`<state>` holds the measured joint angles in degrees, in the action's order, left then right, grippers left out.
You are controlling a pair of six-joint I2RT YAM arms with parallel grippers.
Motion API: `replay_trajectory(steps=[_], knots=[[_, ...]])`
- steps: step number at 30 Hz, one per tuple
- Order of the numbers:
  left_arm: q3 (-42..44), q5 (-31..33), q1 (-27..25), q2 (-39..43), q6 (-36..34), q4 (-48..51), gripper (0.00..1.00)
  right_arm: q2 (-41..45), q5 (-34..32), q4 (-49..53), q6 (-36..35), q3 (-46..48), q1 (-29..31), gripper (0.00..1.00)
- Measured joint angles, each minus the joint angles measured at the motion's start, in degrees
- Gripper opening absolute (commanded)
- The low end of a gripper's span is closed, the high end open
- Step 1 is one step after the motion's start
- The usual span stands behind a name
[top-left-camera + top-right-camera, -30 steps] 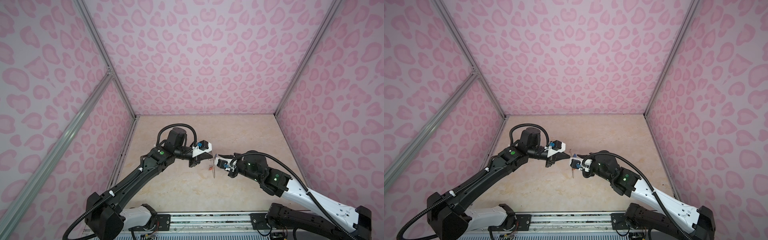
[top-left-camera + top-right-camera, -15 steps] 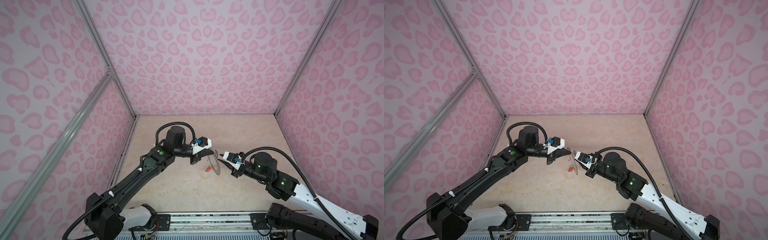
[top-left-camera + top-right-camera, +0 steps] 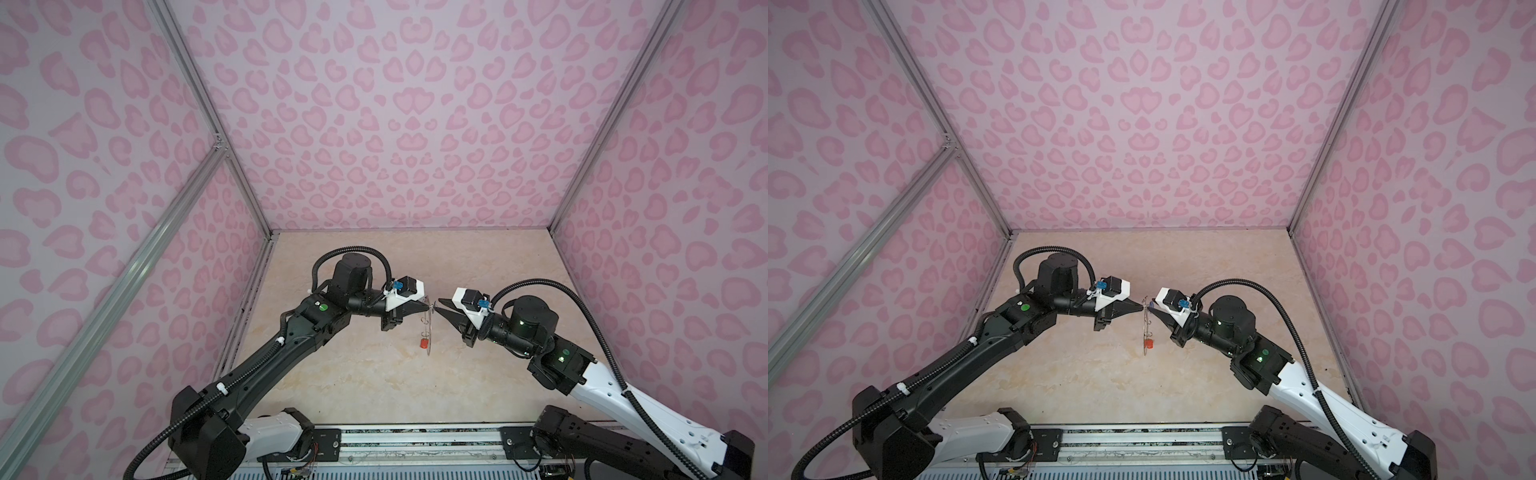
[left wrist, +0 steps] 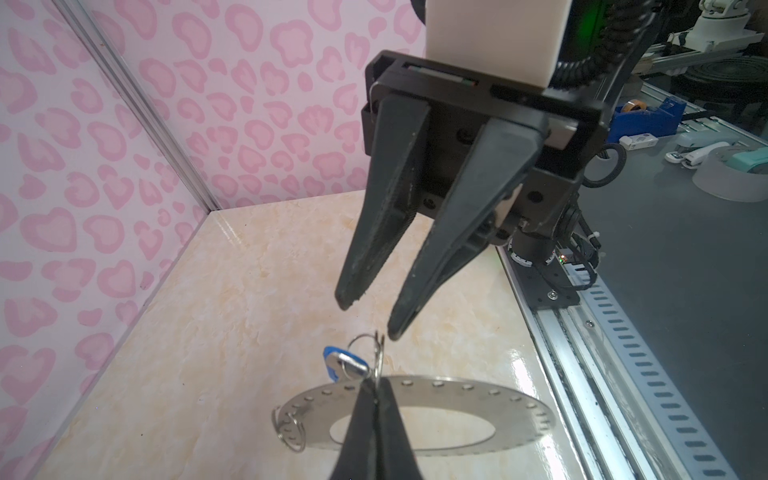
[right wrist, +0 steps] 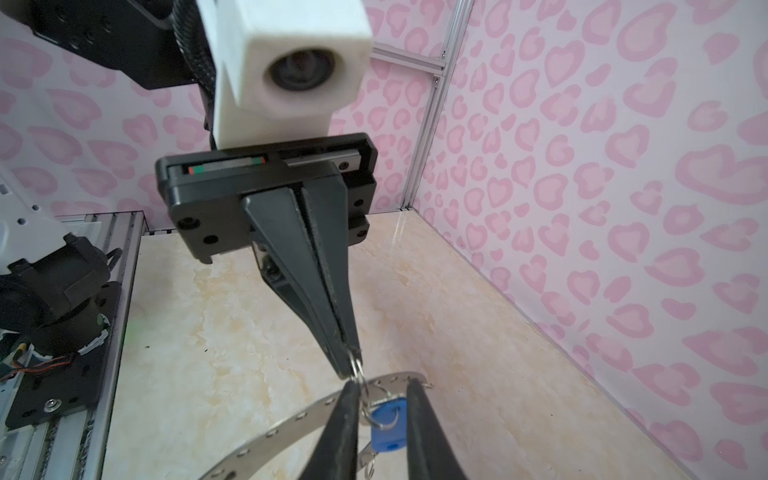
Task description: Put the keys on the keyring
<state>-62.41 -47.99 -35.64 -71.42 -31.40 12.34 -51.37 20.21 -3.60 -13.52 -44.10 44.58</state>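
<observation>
My left pincer (image 5: 351, 365) is clamped on a thin wire loop (image 5: 359, 375) of the flat grey metal keyring disc (image 4: 498, 401), hanging midair; my right pincer (image 4: 368, 318) gapes just beside its blue-tagged silver key (image 5: 386, 424).

Tabletop (image 3: 365, 374) (image 3: 1079, 374): beige, marble-look, glossy, w/ pale yellowish veining, seen in both top views. Pink heart-print walls (image 3: 395, 124) close it in at back & both sides. Near edge butts against a metal rail (image 3: 415, 434). Right wrist view: a few tiny dark specks (image 5: 147, 345) on the surface, too small to ID.
</observation>
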Motion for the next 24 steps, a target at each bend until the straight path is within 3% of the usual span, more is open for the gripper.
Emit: replay_trajectory(steps=[14,24], knots=[[0.0,0.0,-0.1,0.5,-0.6,0.2,0.03,-2.4,2.6,2.6,0.4,-2.0,-1.5,0.19],[0.0,0.0,-0.1,0.5,-1.3,0.7,0.03,-3.1,5.7,3.3,0.4,-2.2,-2.2,0.12]])
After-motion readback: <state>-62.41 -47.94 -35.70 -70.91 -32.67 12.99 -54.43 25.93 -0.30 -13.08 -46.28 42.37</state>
